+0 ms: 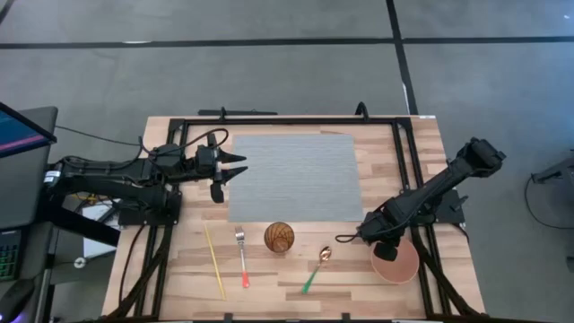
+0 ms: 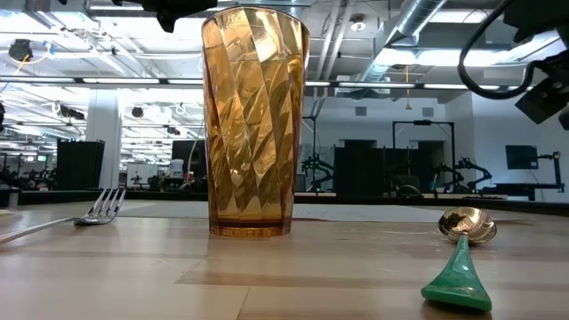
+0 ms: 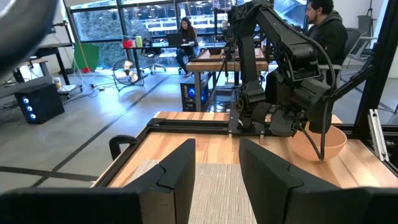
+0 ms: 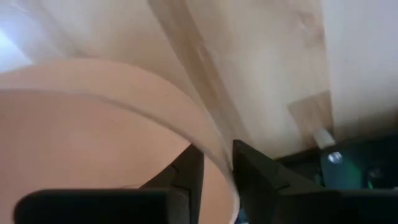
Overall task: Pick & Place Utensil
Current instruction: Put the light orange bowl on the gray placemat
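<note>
A pink bowl (image 1: 397, 261) sits near the table's near right corner, and my right gripper (image 1: 384, 245) is down at its far-left rim. An amber ribbed cup (image 1: 279, 237) stands upright (image 2: 255, 124) near the middle of the near edge. A green-handled spoon (image 1: 316, 267) lies to its right and shows again as the spoon (image 2: 464, 233) in the low view. A red-tipped fork (image 1: 241, 256) lies left of the cup. My left gripper (image 1: 235, 170) hovers open at the grey mat's (image 1: 291, 177) left edge, touching nothing. My right gripper (image 4: 216, 180) has the bowl's thin rim (image 4: 210, 148) between its two fingers, one finger (image 4: 185, 176) inside the bowl and one (image 4: 256, 176) outside. The fingers come from above, slanting down. The bowl rests on the table.
A thin yellow stick (image 1: 214, 261) lies left of the fork. A black frame (image 1: 401, 152) runs around the mat's far and right sides. Bare wood lies between the mat and the utensils. A person sits beyond the table's right end in the left wrist view.
</note>
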You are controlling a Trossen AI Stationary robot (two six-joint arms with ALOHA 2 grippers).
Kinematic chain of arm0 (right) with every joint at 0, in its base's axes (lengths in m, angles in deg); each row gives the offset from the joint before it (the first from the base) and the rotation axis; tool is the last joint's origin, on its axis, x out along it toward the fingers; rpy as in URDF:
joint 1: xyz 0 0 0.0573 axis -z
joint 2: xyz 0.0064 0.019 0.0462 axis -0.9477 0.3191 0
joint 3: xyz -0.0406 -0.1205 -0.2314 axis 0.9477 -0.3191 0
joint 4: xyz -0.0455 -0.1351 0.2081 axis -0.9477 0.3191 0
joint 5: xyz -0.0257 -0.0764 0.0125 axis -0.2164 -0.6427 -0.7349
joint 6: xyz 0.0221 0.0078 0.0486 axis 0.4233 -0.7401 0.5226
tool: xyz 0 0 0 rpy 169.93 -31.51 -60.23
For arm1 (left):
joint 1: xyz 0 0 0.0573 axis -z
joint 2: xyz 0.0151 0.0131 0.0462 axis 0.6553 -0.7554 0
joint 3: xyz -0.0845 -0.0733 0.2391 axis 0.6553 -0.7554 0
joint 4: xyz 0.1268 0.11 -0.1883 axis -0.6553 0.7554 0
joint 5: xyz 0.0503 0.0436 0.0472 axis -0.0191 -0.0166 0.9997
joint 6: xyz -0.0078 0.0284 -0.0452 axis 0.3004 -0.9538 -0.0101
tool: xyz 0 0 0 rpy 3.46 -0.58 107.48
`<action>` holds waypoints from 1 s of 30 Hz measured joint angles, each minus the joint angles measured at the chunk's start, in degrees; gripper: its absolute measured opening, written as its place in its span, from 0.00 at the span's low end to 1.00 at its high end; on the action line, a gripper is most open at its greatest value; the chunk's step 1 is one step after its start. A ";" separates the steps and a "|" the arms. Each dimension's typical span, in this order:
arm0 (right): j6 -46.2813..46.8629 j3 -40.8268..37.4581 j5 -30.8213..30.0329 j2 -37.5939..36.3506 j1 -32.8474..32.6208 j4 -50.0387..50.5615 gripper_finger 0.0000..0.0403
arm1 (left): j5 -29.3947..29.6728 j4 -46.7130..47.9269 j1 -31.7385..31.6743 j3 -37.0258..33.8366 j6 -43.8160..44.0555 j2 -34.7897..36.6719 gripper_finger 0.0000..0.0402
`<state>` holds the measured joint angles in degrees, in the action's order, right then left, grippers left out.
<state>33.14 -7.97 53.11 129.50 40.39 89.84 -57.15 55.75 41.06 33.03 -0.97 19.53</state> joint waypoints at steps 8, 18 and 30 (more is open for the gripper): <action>0.80 0.10 1.81 -0.09 0.00 -2.60 0.03 | 0.00 -0.02 0.00 0.00 0.00 0.00 0.32; 1.86 11.85 -3.41 -0.11 2.95 -2.91 0.01 | 0.00 -0.09 0.00 -0.02 0.00 0.00 0.32; -7.63 21.66 -27.87 -0.11 20.97 -4.52 0.02 | -0.02 -0.24 0.00 -0.02 0.02 0.00 0.32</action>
<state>25.52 13.70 25.24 129.39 61.36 85.32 -57.17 55.52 41.06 33.01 -0.95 19.53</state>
